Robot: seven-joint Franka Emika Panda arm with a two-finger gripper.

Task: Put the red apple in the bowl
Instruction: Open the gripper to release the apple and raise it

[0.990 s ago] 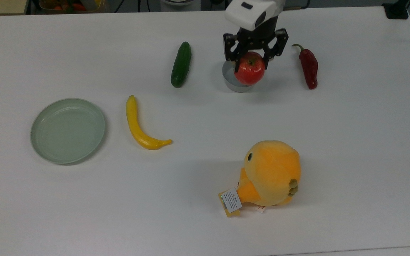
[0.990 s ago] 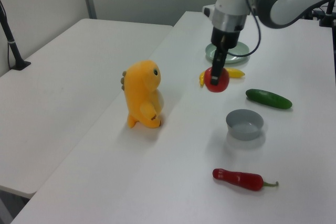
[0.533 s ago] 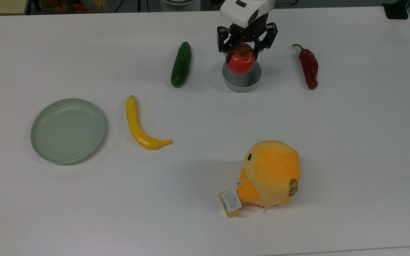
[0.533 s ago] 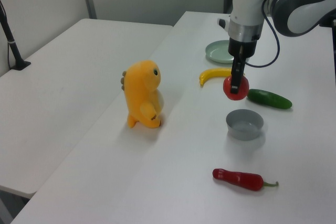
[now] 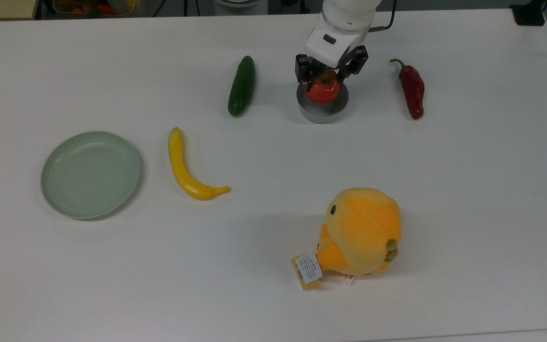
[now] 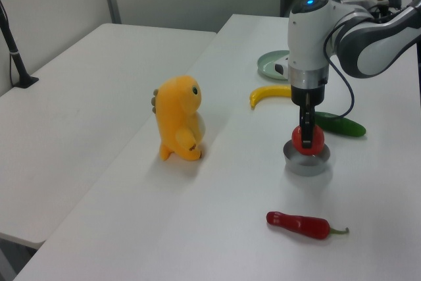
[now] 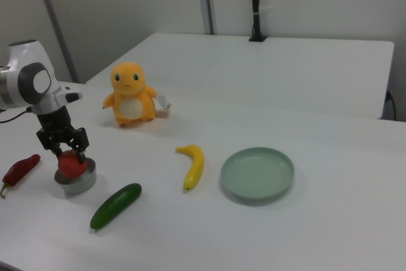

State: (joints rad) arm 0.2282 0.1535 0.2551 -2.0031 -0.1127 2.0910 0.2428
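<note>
The gripper (image 5: 323,78) holds its fingers clamped on the red apple (image 5: 322,89), which sits low in the bowl's (image 5: 321,112) mouth. A good release means parting them gently and lifting straight up, sparing the rim.

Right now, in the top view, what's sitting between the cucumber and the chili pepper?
In the top view, the bowl sits between the cucumber and the chili pepper, with the red apple in it, held by the gripper.
</note>
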